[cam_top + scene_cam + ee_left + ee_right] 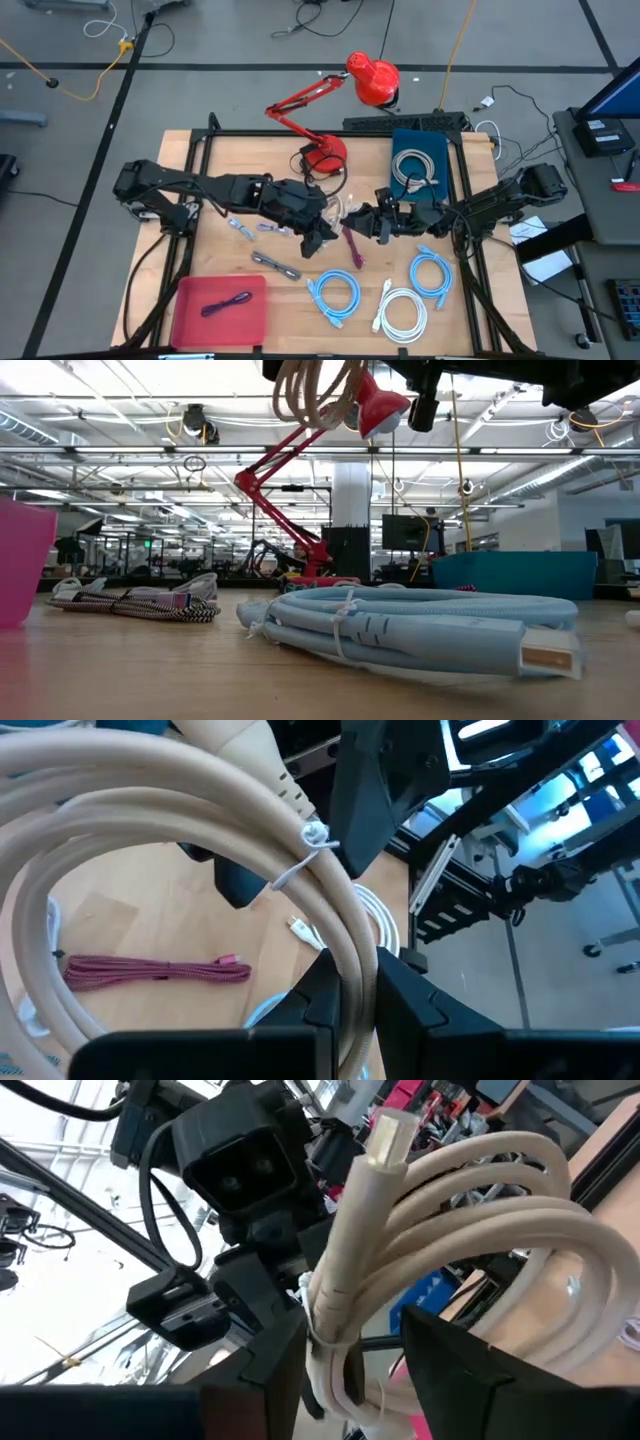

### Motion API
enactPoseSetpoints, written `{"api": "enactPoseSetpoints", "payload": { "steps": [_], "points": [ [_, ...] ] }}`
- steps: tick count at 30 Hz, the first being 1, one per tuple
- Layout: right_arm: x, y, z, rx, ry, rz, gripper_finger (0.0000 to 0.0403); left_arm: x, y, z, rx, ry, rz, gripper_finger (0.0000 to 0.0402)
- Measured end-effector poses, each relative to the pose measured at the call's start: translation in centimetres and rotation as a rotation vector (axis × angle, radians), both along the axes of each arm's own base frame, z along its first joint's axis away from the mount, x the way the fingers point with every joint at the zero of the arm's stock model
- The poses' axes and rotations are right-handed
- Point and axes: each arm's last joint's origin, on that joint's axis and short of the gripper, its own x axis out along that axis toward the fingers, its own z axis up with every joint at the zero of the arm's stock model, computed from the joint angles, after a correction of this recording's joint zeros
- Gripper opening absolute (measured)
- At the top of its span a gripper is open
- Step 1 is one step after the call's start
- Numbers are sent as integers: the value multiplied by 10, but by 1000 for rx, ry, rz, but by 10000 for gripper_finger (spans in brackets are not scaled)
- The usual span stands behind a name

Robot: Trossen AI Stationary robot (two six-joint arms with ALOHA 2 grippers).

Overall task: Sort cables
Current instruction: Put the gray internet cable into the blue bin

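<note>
A beige coiled cable [338, 210] hangs in the air between my two grippers above the table's middle. The low view shows its loops [310, 390] high above the wood. My left gripper [350, 1010], reaching in from the table's left [324, 230], is shut on the coil. My right gripper [350, 1350], reaching in from the right [364, 220], stands open with one finger on either side of the coil's bundled strands [335, 1320]. A gap shows beside one finger. The cable's plug [385, 1135] sticks up past the right fingers. My left gripper pinches strands of the beige coil [345, 955] between its two fingers, a little way along from the white wire tie [312, 838]. The fingers lie across the strands. The coil is lifted clear of the table. My right gripper: I cannot tell whether its fingers touch the bundle.
Two light-blue coils [333, 295] [432, 272] and a white coil [403, 312] lie near the front edge. A maroon bundle [353, 245] and grey bundles [275, 265] lie mid-table. A red tray [190, 320] holds a purple cable. A blue bin [435, 140] holds a coil. A red lamp [325, 150] stands behind.
</note>
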Motion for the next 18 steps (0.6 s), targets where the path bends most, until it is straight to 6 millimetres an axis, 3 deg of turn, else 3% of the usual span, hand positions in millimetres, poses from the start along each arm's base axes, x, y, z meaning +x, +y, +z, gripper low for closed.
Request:
{"api": "enactPoseSetpoints", "payload": {
  "steps": [11, 14, 18],
  "points": [
    [0, -1, 1, 27, -16, -17, 143, 18, 10, -9, -50, -44, -49, 33],
    [-1, -1, 3, 32, -37, -16, 108, 18, 11, -7, -48, -65, -55, 37],
    [-3, -3, 12, 19, -112, -4, 33, 6, 10, 8, -83, -89, -121, 98]
  ]
}}
